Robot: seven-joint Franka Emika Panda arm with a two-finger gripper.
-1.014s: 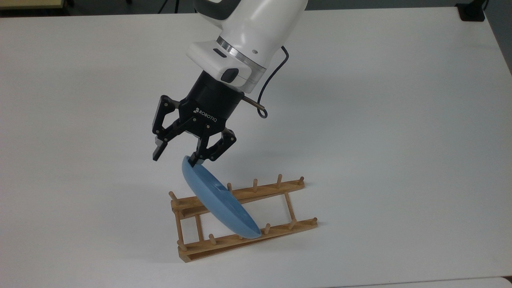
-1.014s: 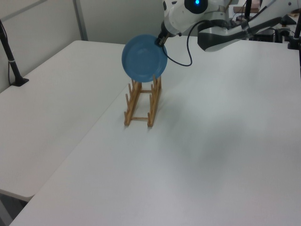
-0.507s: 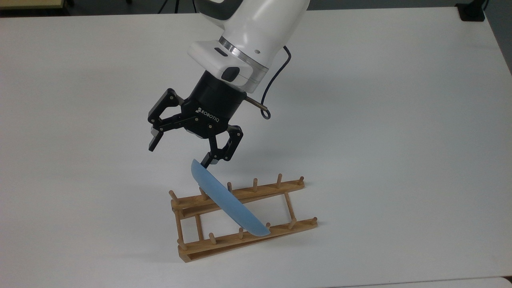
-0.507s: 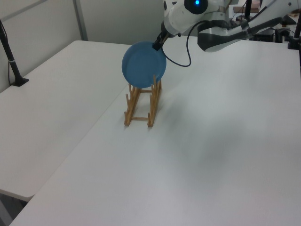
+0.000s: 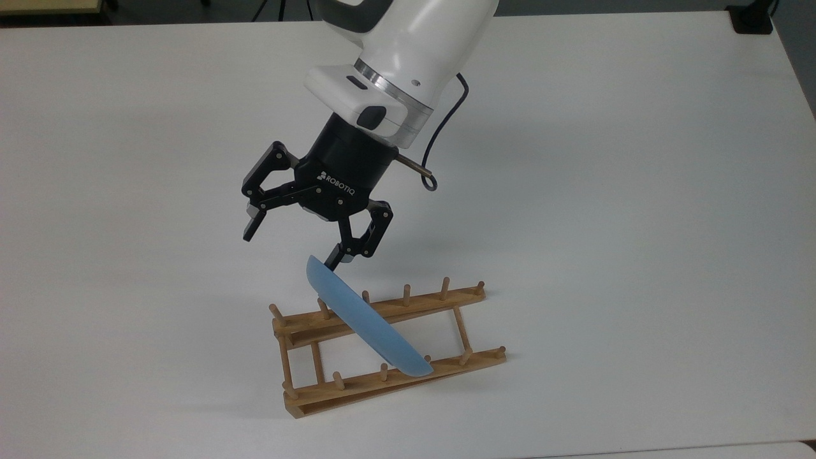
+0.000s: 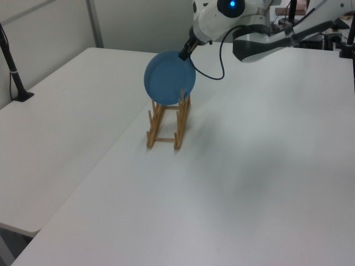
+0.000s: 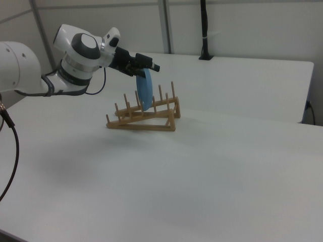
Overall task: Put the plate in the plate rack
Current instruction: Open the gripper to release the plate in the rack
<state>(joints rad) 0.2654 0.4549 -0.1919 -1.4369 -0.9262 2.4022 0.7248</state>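
The light-blue plate stands on edge in the wooden plate rack, slotted between pegs of both rails and leaning a little. In the left view the plate faces the camera above the rack; in the right view the plate is seen edge-on in the rack. My gripper hangs just above the plate's top rim, open, holding nothing. One fingertip is right at the rim; the other is well off to the top view's left. The gripper sits at the plate's upper edge.
The rack rests on a wide white table with bare surface all around it. A black clamp base sits at the far right corner in the top view. A dark cable loops from my wrist.
The plate has tipped from a slanted lean to nearly edge-on and settled lower between the pegs. My gripper, now fully open, has shifted slightly to the top view's right.
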